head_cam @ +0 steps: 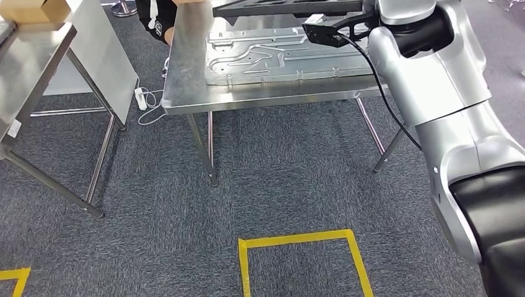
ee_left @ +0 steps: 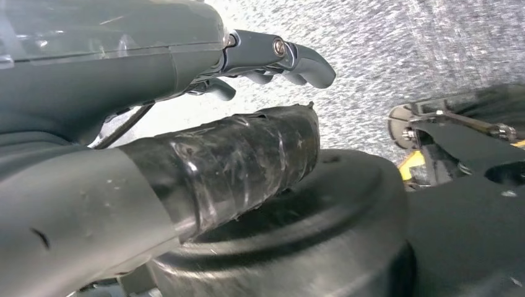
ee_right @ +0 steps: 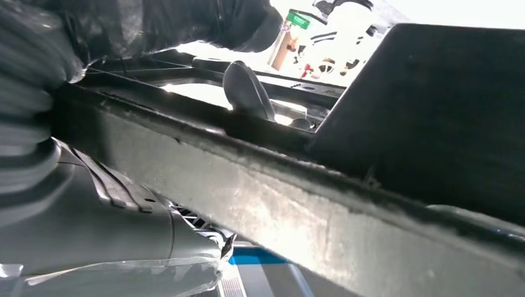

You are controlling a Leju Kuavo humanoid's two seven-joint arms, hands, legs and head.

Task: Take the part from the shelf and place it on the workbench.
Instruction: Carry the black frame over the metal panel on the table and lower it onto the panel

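Note:
The part (head_cam: 285, 7) is a flat dark frame-like panel, held level above the far side of the steel workbench (head_cam: 186, 86). My right hand (head_cam: 328, 31) grips its near edge, arm stretched forward over the bench. In the right wrist view the part's edge (ee_right: 297, 204) runs across the picture, with the taped thumb over it and a finger (ee_right: 247, 90) showing through an opening in it. A silver stamped metal panel (head_cam: 278, 55) lies on the bench under the part. My left hand (ee_left: 186, 124) hangs by my side, fingers (ee_left: 278, 59) apart from the taped thumb, holding nothing.
A second steel table (head_cam: 37, 68) with a cardboard box (head_cam: 37, 9) stands at the left, a white board (head_cam: 105, 55) leaning behind it. A person (head_cam: 155, 18) in dark clothes is at the bench's left end. A power strip (head_cam: 141, 98) and a yellow tape square (head_cam: 303, 260) mark the carpet.

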